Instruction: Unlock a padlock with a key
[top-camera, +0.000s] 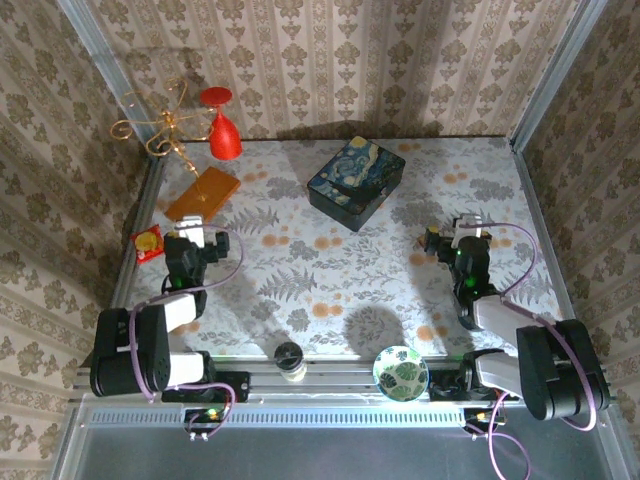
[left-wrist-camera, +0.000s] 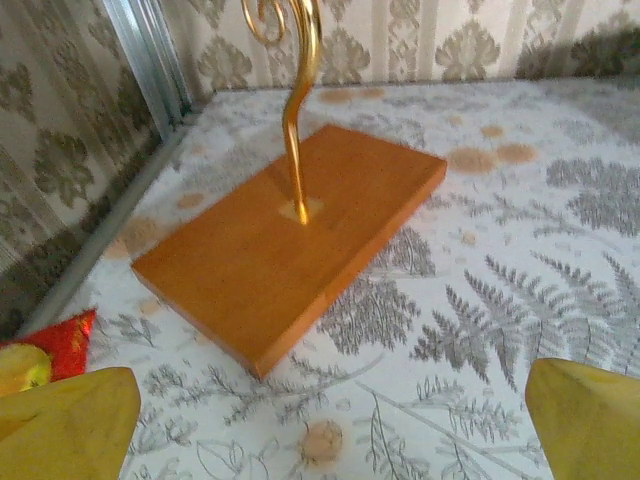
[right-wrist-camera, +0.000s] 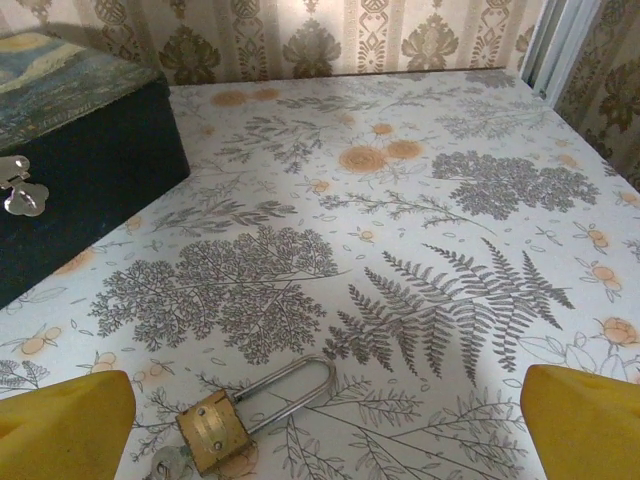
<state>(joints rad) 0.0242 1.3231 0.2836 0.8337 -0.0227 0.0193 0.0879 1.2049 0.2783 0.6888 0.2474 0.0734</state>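
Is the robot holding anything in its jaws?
Nothing. The left gripper and right gripper are open and empty; the small brass padlock lies untouched.

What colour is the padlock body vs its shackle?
The padlock has a brass-coloured body and a silvery shackle; it shows best in the right wrist view.

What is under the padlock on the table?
The padlock lies flat on the fern-print cloth. A small silvery piece, perhaps the key, sticks out at its bottom end; how far it goes under or into the body is covered.
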